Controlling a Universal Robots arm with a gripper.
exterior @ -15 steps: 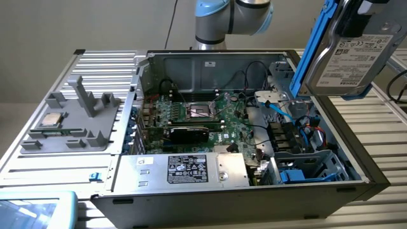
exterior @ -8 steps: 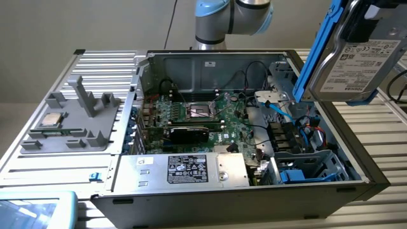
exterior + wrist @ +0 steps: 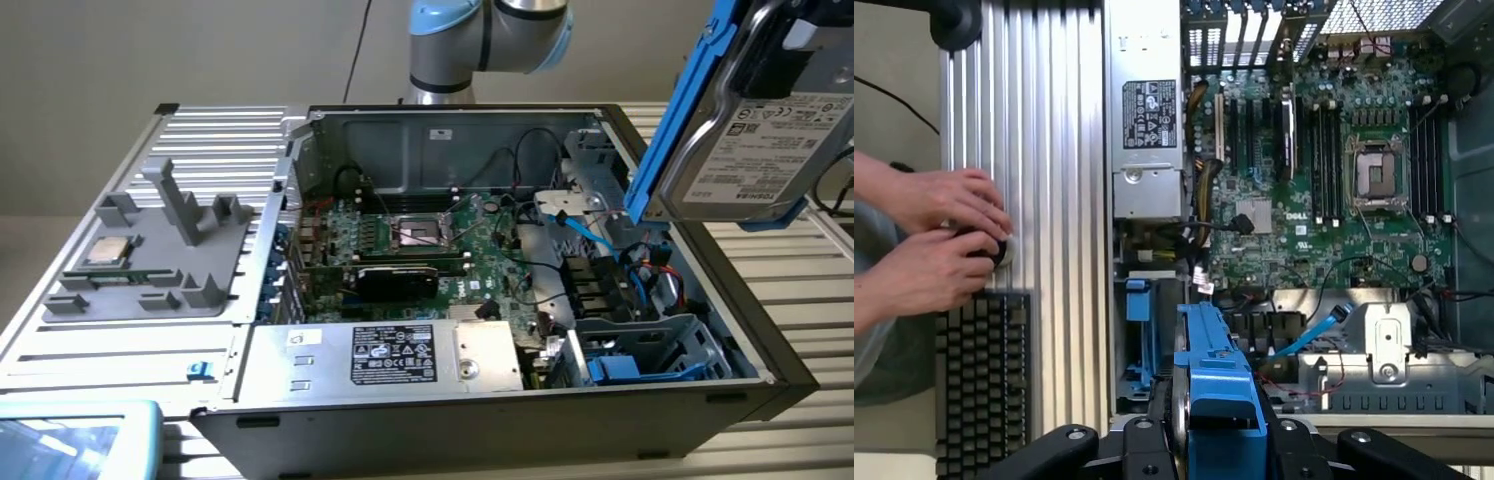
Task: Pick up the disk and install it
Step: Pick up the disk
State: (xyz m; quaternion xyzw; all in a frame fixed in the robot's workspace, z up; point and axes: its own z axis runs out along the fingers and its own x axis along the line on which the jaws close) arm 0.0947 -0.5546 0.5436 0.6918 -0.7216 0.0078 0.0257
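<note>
1. One step looks finished: your hand (image 3: 1214,440) is clamped on the disk (image 3: 761,140), black fingers (image 3: 1144,450) either side of its blue carrier (image 3: 1219,395).
2. That disk hangs tilted on edge, held above the open computer case (image 3: 534,420), toward the exterior view's right.
3. Beneath sits the drive cage (image 3: 654,345); I judge installing calls for squaring the carrier to that slot before lowering.
4. Farther in lies the motherboard (image 3: 441,240); keep clear of its cables (image 3: 594,240).
</note>
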